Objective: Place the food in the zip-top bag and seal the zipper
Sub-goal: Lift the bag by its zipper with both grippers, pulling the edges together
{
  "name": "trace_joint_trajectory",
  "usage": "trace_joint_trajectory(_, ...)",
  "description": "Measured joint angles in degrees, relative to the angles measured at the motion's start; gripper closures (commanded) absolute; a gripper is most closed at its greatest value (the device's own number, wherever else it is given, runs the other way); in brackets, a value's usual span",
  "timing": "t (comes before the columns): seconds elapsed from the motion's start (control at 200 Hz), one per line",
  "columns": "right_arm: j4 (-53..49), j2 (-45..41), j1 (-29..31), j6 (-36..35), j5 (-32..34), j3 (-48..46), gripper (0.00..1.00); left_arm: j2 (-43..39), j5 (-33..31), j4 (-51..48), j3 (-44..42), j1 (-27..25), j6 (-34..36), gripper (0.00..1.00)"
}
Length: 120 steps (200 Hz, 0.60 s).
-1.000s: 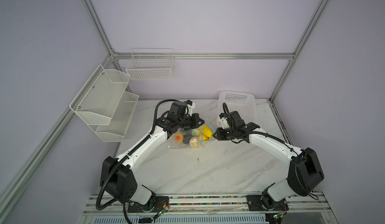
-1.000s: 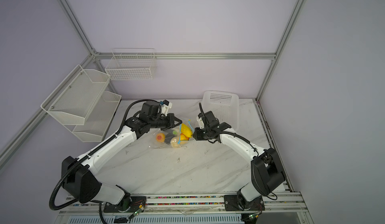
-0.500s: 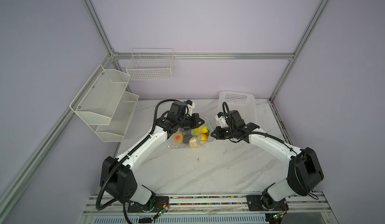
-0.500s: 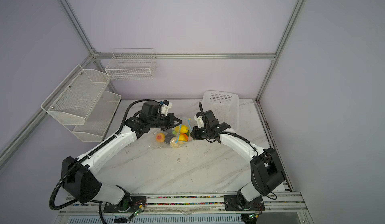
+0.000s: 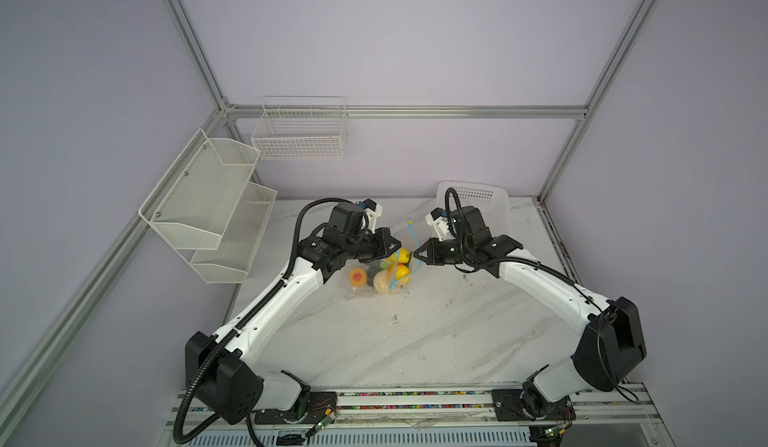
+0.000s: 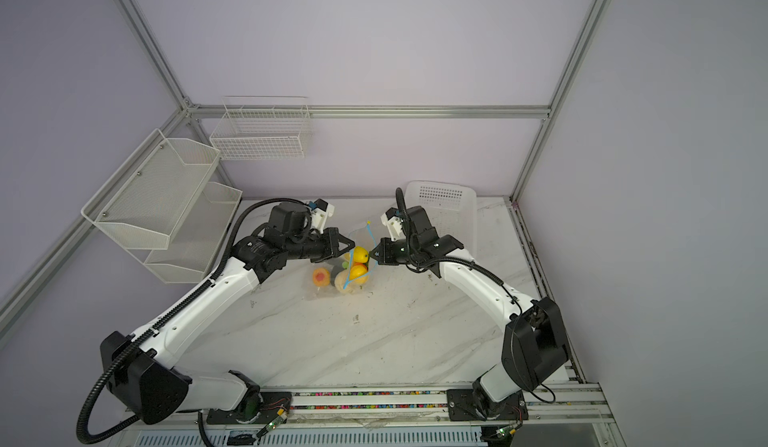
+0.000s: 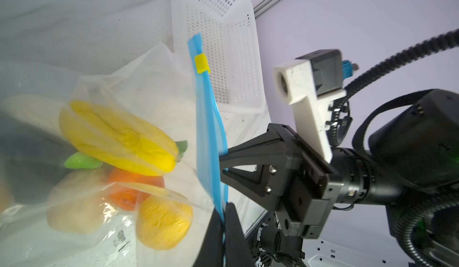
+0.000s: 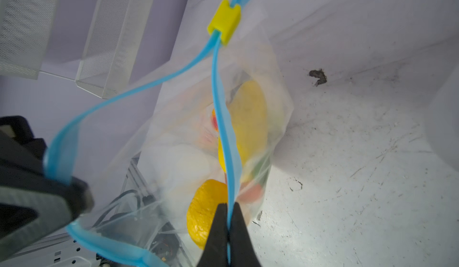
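The left gripper (image 7: 224,213) is pressed together on one lip of the zipper (image 8: 222,119), and the right gripper (image 8: 229,207) pinches the other lip. The zip-top bag (image 7: 149,74) sits between them with the food (image 7: 116,136) inside. The yellow slider (image 8: 224,22) lies beyond both tips.

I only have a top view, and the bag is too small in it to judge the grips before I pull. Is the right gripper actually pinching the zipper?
Observer: Yes, the right wrist view shows the right gripper shut on one strip of the zipper.
Operator: And the left one?
Observer: The left gripper is shut on the opposite strip, as its own wrist view shows.
Operator: Where's the slider?
Observer: The yellow slider sits at the end away from both grippers. From it the two strips part, so the zip-top bag has its mouth open.
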Motion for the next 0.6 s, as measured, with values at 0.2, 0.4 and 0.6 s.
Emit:
trace_joint_trajectory(0.2,-1.1,0.0,0.0,-0.4,-0.8,7.5,0.96,-0.8,-1.9,-4.4,2.8,0.4,1.3,1.0)
trace_joint_trajectory(0.4,-3.0,0.2,0.0,-1.4,-1.6,14.3,0.96,-2.8,-3.6,-7.5,7.7,0.4,1.5,1.0)
trace_joint_trajectory(0.6,-4.4,1.3,0.0,-2.4,-2.2,19.6,0.96,-3.8,-4.3,-9.8,11.9,0.4,1.5,1.0)
